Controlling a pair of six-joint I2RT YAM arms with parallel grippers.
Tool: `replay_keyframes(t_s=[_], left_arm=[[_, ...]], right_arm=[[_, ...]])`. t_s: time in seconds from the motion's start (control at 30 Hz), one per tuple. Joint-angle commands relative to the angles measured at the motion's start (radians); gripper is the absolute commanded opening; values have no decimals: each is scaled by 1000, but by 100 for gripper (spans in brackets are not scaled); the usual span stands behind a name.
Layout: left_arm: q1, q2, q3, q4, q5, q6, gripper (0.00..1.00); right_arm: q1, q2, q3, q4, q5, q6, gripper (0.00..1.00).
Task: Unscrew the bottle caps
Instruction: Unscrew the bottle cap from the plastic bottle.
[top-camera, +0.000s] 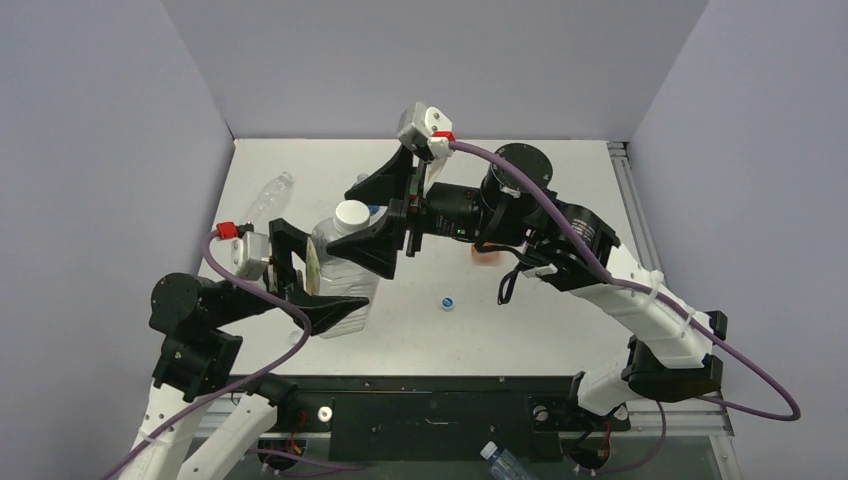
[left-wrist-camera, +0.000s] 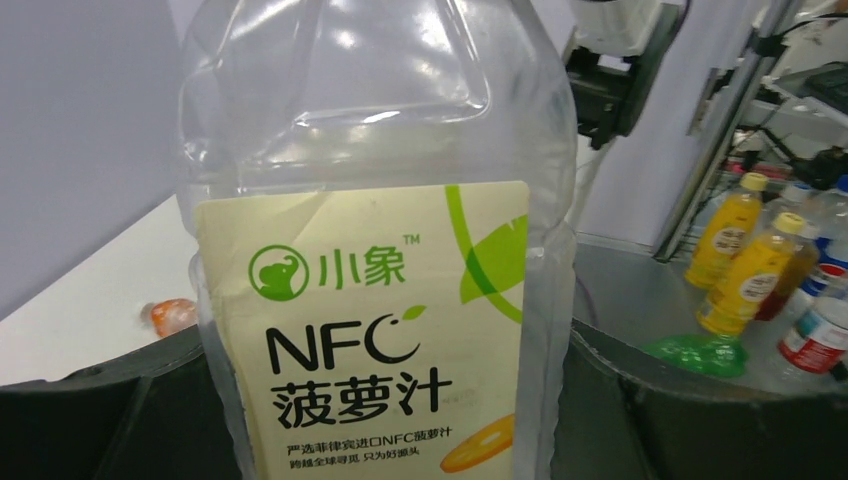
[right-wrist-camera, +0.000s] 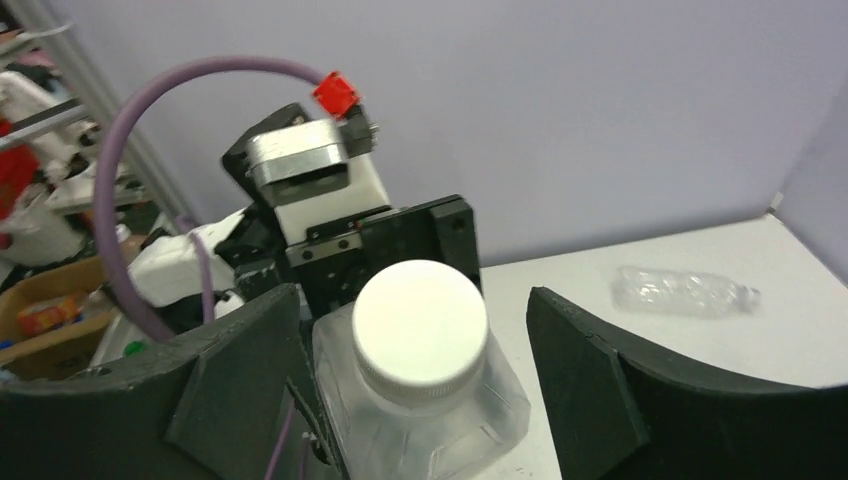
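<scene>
A large clear juice bottle (left-wrist-camera: 370, 200) with a pale yellow and green label is held slightly tilted above the left middle of a white table (top-camera: 560, 330). The left gripper (top-camera: 318, 282) clamps the bottle's body from both sides. The bottle's white cap (right-wrist-camera: 420, 325) is screwed on. The right gripper (right-wrist-camera: 425, 365) reaches in from the right, its two black fingers (right-wrist-camera: 610, 380) spread wide on either side of the cap, touching neither side. A loose blue-and-white cap (top-camera: 448, 302) lies on the table to the right of the bottle. An empty clear bottle (top-camera: 270, 195) lies on its side at the far left. A small orange object (top-camera: 487, 252) sits mostly hidden under the right arm.
</scene>
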Motion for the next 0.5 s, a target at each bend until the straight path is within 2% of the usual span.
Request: replay_keyframes(t_s=[0.0, 0.1, 0.2, 0.47], left_arm=[[5, -45, -70, 16, -198, 177, 0], [5, -69, -132, 16, -310, 266, 0], [5, -76, -169, 19, -362, 311, 0], [5, -89, -205, 23, -356, 357, 0]], right_arm=[[9, -50, 12, -26, 317, 18, 79], [15, -14, 70, -80, 500, 87, 80], [26, 52, 148, -154, 589, 110, 81], [67, 172, 243, -187, 597, 118, 81]])
